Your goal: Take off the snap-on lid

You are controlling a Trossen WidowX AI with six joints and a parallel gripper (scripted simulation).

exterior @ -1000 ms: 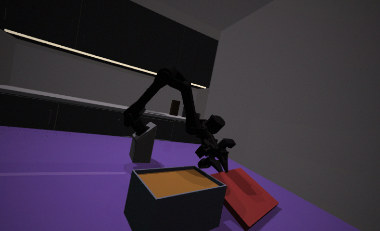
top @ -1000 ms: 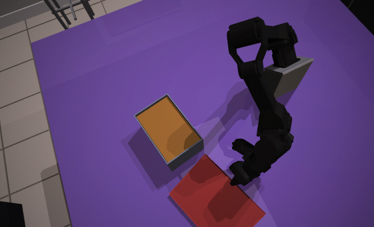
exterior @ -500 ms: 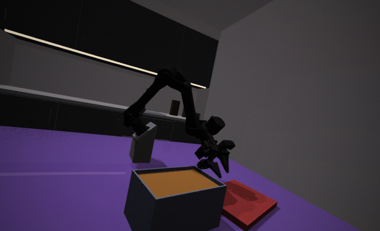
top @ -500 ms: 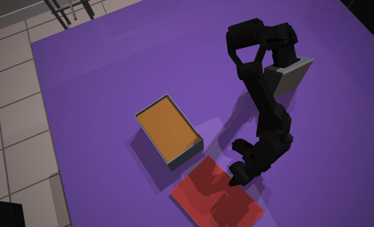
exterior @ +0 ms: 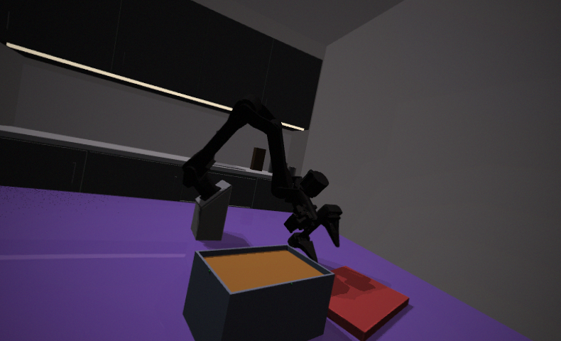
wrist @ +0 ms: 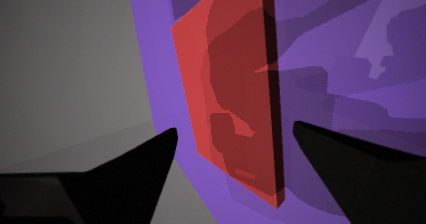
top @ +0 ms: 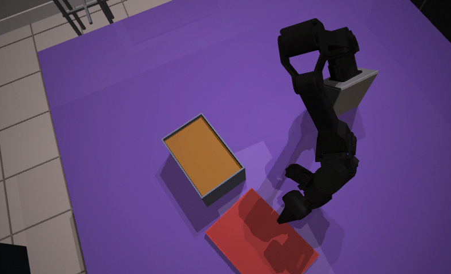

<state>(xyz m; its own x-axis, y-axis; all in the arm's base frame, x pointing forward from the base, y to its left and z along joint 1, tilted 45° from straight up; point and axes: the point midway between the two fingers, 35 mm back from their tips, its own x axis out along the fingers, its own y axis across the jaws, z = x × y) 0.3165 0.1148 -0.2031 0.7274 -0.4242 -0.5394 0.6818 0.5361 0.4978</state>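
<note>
The storage box point(top: 226, 190) point(exterior: 253, 312) stands open on the purple table point(top: 119, 101) point(exterior: 64, 236), with dark grey walls and an orange inside. The red lid point(top: 231, 230) point(exterior: 372, 308) point(wrist: 192, 74) lies flat on the table just beside the box's near end, apart from it. My gripper point(top: 284, 195) point(exterior: 325, 251) point(wrist: 234, 129) is open wide and empty. It hangs a little above the lid's edge on the arm's side, with its fingers clear of the lid. The arm's shadow falls across the lid.
The arm's base sits on a grey pedestal point(top: 350, 91) point(exterior: 209, 215) at the back of the table. The table's edge runs along a tiled floor point(top: 13, 135) on the left. A dark counter and wall lie behind the table.
</note>
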